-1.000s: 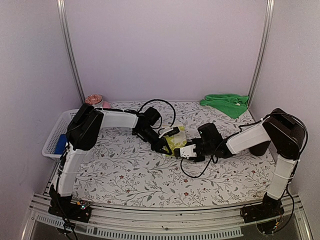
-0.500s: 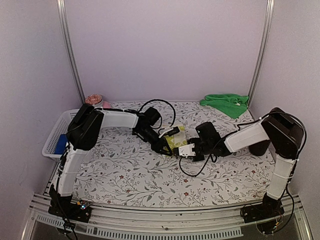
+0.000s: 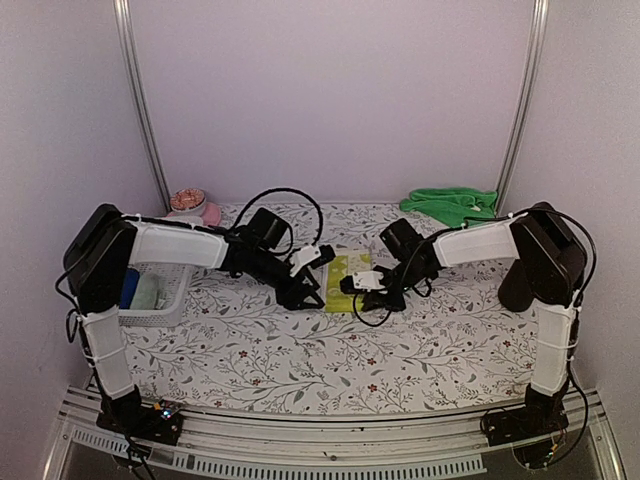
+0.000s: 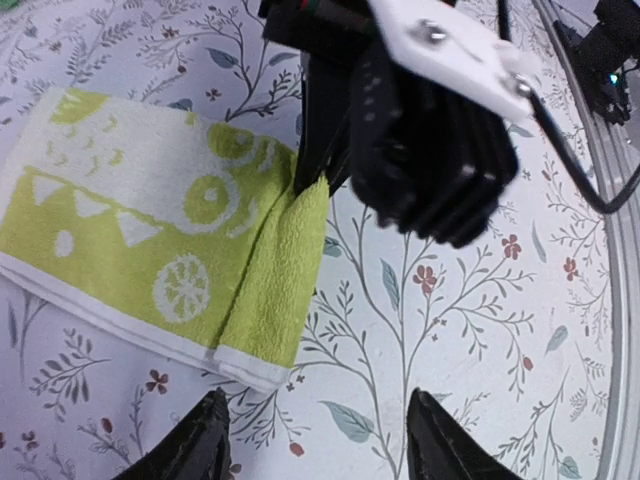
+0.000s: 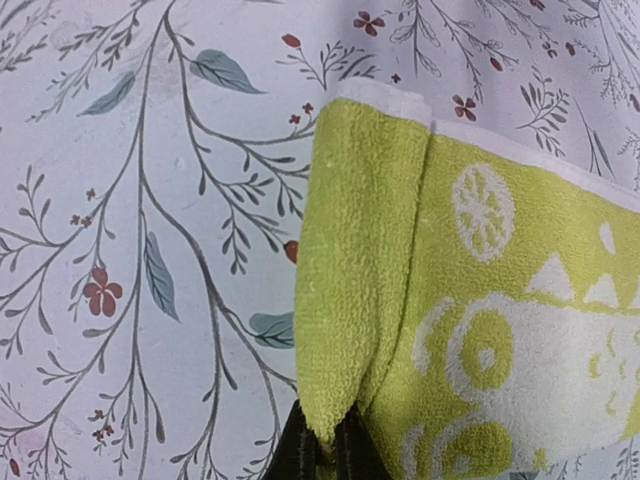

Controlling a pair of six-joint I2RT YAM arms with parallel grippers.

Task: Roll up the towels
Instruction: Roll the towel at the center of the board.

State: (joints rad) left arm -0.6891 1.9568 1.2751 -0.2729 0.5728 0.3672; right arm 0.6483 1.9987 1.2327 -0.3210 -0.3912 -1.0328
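The yellow-lime towel (image 3: 347, 268) lies flat in the middle of the table, with one short edge folded over onto itself (image 4: 278, 268). My right gripper (image 5: 325, 445) is shut on the corner of that folded edge (image 5: 350, 270); its black body (image 4: 420, 150) shows in the left wrist view. My left gripper (image 4: 322, 445) is open just off the towel's corner, with only the tablecloth between its fingers (image 4: 205, 440). In the top view, the left gripper (image 3: 311, 295) is at the towel's left side and the right gripper (image 3: 347, 287) over its near part. The plain green towel (image 3: 452, 205) lies crumpled at the far right.
A white mesh basket (image 3: 160, 295) stands at the left edge under the left arm. The pink bowl (image 3: 190, 204) is at the far left by the wall. Black cables loop above both wrists. The floral tablecloth (image 3: 300, 350) covers the table.
My left gripper has let go of the yellow-lime towel, opened and drawn back left. The right gripper has shut on the towel's edge, and the towel now lies flat with a fold.
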